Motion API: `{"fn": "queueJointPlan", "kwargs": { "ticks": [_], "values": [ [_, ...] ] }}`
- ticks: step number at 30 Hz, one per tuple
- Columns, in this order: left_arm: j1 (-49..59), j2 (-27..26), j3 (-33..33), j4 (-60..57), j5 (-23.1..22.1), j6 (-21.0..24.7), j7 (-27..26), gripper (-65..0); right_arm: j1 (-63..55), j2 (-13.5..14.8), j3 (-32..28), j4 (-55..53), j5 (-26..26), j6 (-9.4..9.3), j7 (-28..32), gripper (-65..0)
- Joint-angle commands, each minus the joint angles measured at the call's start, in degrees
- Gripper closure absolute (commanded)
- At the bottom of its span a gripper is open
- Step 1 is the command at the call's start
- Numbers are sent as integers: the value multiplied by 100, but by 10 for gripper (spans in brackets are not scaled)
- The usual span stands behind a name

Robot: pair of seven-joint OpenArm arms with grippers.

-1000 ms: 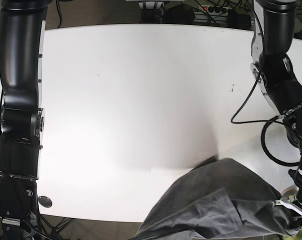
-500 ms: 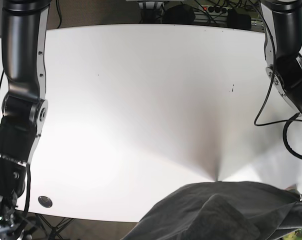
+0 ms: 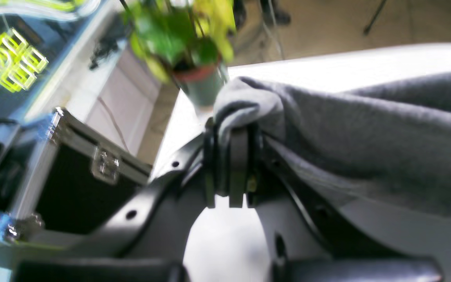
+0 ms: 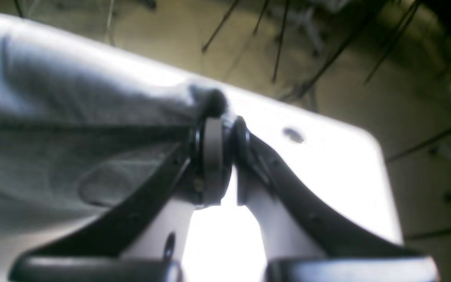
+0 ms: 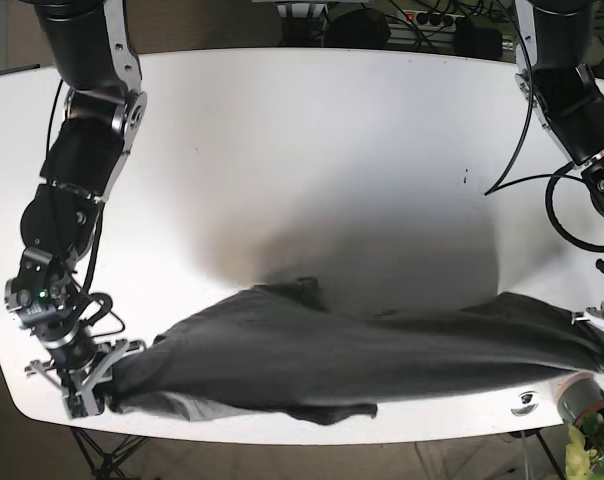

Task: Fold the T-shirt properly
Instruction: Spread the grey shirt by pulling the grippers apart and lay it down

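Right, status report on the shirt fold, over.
Left gripper shut on T-shirt. Right gripper shut on T-shirt. Shirt stretched between them over table near edge. Nothing in the way.

We held both arms spread wide and low, one wrist at each near corner of the view. Our left claw (image 3: 231, 137) was clamped tight on a bunched edge of the T-shirt (image 5: 352, 350), fingers pressed together. Our right claw (image 4: 217, 129) was likewise pinched closed on the opposite end, wrist angled downward.
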Motion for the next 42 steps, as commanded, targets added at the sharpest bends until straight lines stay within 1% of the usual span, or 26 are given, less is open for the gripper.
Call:
{"fn": "queueJointPlan", "kwargs": {
  "ticks": [1,2,4,7,9,11,15,18,20,23,25,27,29,31,34,36,38,42],
  "values": [
    [153,-127,-223,365,-172,42,-153,0,-74,23,169,335,79,-17,163,-22],
    [311,-127,-302,453,-242,42,-144,0,-250,5,257,414,79,-8,163,-22],
    [654,-127,-372,594,-348,42,-144,0,-584,-153,432,581,88,10,163,-22],
    [1040,-119,-399,699,-400,42,-144,0,-971,-232,538,809,88,18,163,-22],
    [1339,-119,-425,831,-400,42,-144,0,-1296,-250,555,1073,88,18,163,-22],
    [1779,-101,-618,1042,-479,42,-144,0,-1648,-320,582,1398,88,18,163,-22],
    [2368,101,-926,1253,-752,42,-144,0,-2175,-434,582,1732,79,18,163,-22],
    [2834,127,-1128,1323,-893,42,-144,0,-2562,-478,591,1873,79,1,163,-22],
    [3186,127,-1260,1350,-1007,-46,-170,0,-2843,-592,608,1908,79,1,163,-22],
    [3555,242,-1436,1367,-1112,-292,-179,0,-3168,-742,890,1970,79,18,163,-22],
    [3704,382,-1586,1367,-1051,-432,-179,0,-3335,-856,1021,1970,88,18,163,-22],
    [3818,514,-1761,1341,-945,-573,-179,0,-3546,-918,1101,1970,88,27,163,-22],
    [3933,655,-1972,1271,-769,-819,-179,0,-3740,-944,1162,1970,88,27,163,-22],
    [3959,778,-2095,1165,-515,-1100,-188,0,-3889,-1014,1180,1943,176,27,163,-22],
    [3968,936,-2175,1016,-57,-1505,-188,0,-4241,-1050,1180,1943,527,18,163,-22],
    [3977,1024,-2306,945,180,-1536,-197,0,-4408,-1050,1180,1935,730,10,163,-22],
    [3977,1121,-2570,857,373,-1536,-197,0,-4584,-1050,1180,1935,932,-17,172,-22],
    [3977,1174,-2737,682,558,-1536,-197,0,-4751,-1058,1180,1908,1046,-25,190,-22]
  ]
}}
